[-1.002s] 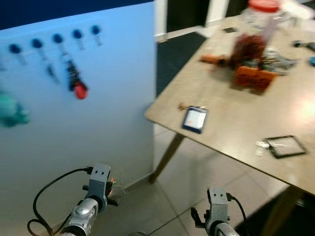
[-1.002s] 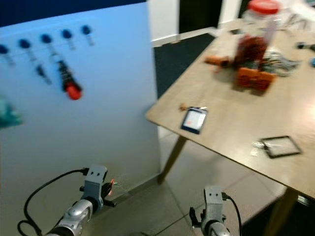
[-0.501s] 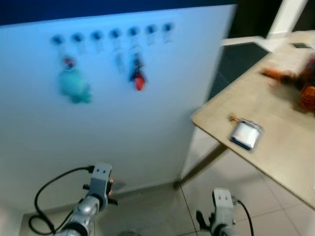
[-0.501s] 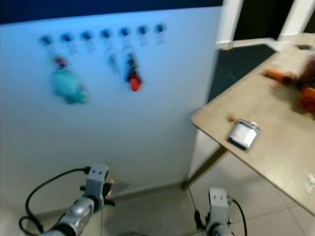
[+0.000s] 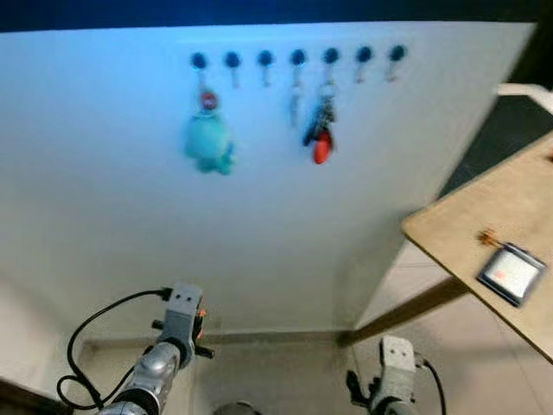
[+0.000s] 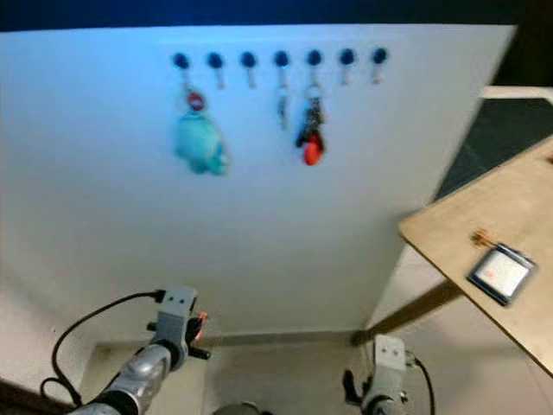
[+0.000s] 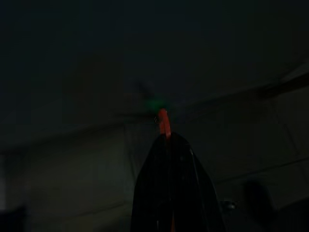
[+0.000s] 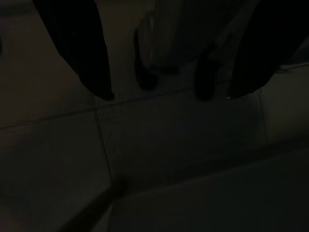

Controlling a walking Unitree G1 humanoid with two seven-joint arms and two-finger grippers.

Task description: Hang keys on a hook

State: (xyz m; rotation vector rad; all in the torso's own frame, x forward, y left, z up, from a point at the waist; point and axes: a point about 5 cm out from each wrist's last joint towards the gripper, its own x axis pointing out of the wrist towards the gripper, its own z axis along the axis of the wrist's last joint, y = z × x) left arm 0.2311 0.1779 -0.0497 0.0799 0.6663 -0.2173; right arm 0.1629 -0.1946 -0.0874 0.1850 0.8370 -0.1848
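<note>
A white board (image 5: 259, 233) faces me with a row of several blue hooks (image 5: 298, 58) near its top. A teal plush keychain (image 5: 207, 143) hangs from the leftmost hook, a small key (image 5: 295, 104) from a middle one, and a dark bunch with a red fob (image 5: 321, 138) beside it. Both arms hang low below the board: left wrist (image 5: 180, 311), right wrist (image 5: 396, 363). In the dark left wrist view my left gripper (image 7: 166, 137) is shut, with a thin orange tag (image 7: 164, 121) poking out past the tips. My right gripper (image 8: 169, 94) is open over floor tiles.
A wooden table (image 5: 484, 207) juts in from the right, its corner close to the board, on slanted legs (image 5: 406, 311). A small flat card holder lies near the table's corner. Tiled floor (image 5: 285, 372) runs along the foot of the board.
The view has swung left: the board now stands centred and the table has slid to the right edge. Both arms stay low in the same pose.
</note>
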